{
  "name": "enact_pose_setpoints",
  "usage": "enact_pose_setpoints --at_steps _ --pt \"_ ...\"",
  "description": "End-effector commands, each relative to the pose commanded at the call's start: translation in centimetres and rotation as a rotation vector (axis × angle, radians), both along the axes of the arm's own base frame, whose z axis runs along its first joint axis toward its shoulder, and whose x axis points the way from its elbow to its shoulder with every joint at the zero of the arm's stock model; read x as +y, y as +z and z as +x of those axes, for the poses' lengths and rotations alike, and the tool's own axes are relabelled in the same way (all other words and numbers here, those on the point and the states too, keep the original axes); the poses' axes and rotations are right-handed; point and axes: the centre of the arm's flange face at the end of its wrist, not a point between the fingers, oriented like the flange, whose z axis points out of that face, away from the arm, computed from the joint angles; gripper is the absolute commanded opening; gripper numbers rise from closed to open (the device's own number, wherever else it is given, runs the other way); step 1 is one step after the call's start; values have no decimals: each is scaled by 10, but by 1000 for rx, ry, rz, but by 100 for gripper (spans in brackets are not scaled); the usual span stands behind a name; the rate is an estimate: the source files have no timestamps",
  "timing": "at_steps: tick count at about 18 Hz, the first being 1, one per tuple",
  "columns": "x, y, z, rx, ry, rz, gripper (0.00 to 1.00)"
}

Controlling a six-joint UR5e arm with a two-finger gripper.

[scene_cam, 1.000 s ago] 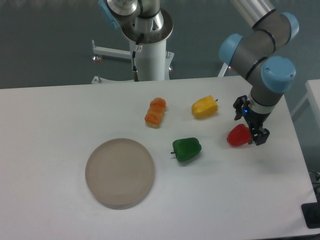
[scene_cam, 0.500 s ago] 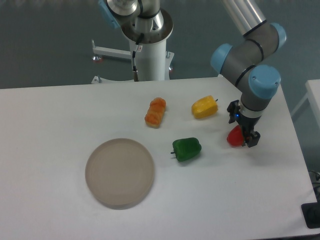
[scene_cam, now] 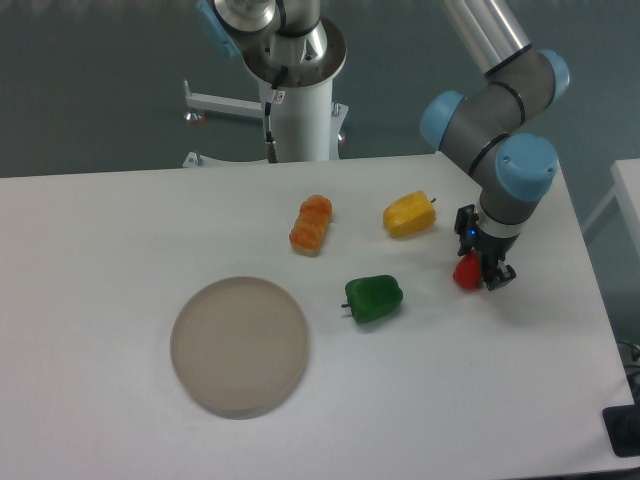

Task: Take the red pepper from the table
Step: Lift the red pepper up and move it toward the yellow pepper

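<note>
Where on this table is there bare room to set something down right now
Bare patches: the table's left side, from the far edge down past the round plate, and the near strip right of the plate, below the green pepper. It is crowded mid-right, where the orange piece, yellow pepper, green pepper, and the gripper at the red pepper cluster.

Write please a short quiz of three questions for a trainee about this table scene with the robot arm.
1. True or false: the gripper is down at the small glossy red toy pepper.
2. Which thing lies nearest the round flat beige plate: A the green toy pepper, B the yellow toy pepper, C the red pepper?
3. What colour is the lumpy toy left of the yellow pepper?

Key: 1 true; 2 A; 3 orange.
</note>
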Motion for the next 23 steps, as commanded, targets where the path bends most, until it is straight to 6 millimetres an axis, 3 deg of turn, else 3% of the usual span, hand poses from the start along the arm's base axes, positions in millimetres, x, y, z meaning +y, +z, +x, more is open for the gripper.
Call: enact_pose_setpoints --at_steps 5,7,9,10,13,18,23 --pt "14 52 -2 37 53 34 22" --pt "24 68 8 17 40 20 22" --pt "37 93 26 5 49 17 22" --pt "56 107 47 -16 103 30 21" --pt "80 123 72 -63 282 72 16" --pt "79 128 74 -78 327 61 14" --pt "57 141 69 -78 244 10 15"
